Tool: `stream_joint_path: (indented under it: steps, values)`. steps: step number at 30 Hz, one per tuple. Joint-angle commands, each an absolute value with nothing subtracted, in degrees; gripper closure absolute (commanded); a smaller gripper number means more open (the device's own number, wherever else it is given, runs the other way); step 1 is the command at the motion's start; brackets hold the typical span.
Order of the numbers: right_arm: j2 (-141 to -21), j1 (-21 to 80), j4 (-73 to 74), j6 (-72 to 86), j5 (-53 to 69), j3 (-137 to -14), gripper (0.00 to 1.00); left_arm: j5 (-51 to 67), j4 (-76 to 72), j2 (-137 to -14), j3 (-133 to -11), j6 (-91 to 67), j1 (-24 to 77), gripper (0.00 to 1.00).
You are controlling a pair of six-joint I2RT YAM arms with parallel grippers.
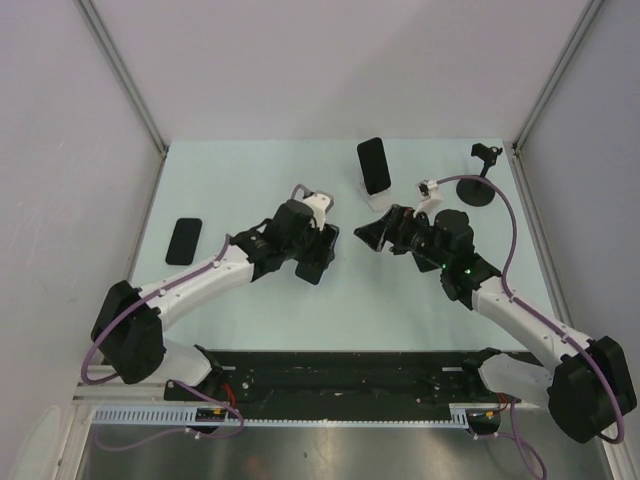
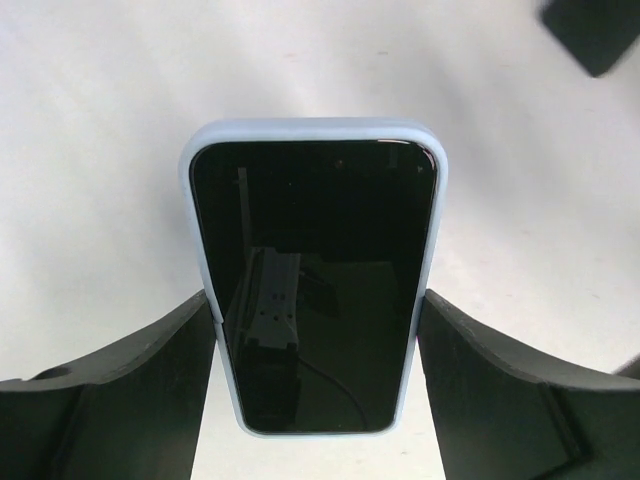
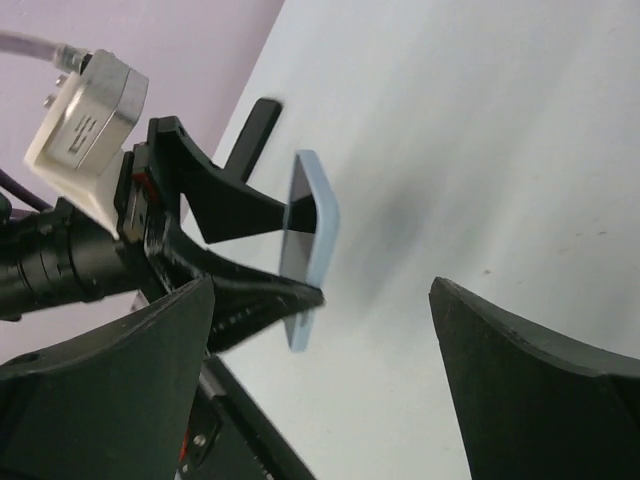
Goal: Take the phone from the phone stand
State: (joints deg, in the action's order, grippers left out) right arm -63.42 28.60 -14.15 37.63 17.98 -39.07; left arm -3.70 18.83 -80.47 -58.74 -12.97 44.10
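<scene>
My left gripper [image 2: 315,312] is shut on a phone in a light blue case [image 2: 315,280], one finger pressed on each long edge, and holds it above the table. In the right wrist view the same phone [image 3: 314,215] shows edge-on between the left gripper's black fingers [image 3: 240,205]. In the top view the left gripper [image 1: 318,250] is mid-table. My right gripper [image 1: 368,236] is open and empty, facing the left one a short way apart; in its own view [image 3: 320,335] its jaws stand wide. A second black phone [image 1: 374,164] leans upright on a white stand [image 1: 378,201] behind both grippers.
A third black phone [image 1: 184,240] lies flat at the table's left. A black round-based stand with a clamp [image 1: 476,188] is at the back right. White walls enclose the table on three sides. A dark corner [image 2: 595,35] shows at the left wrist view's upper right.
</scene>
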Motion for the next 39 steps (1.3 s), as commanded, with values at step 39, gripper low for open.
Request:
stream_joint_path:
  steps: [39]
  values:
    - [-54.23, 17.58, 2.37, 19.07, 15.64, -38.85, 0.01, -0.44, 30.32, -105.99, -69.96, 12.3, -5.45, 0.66]
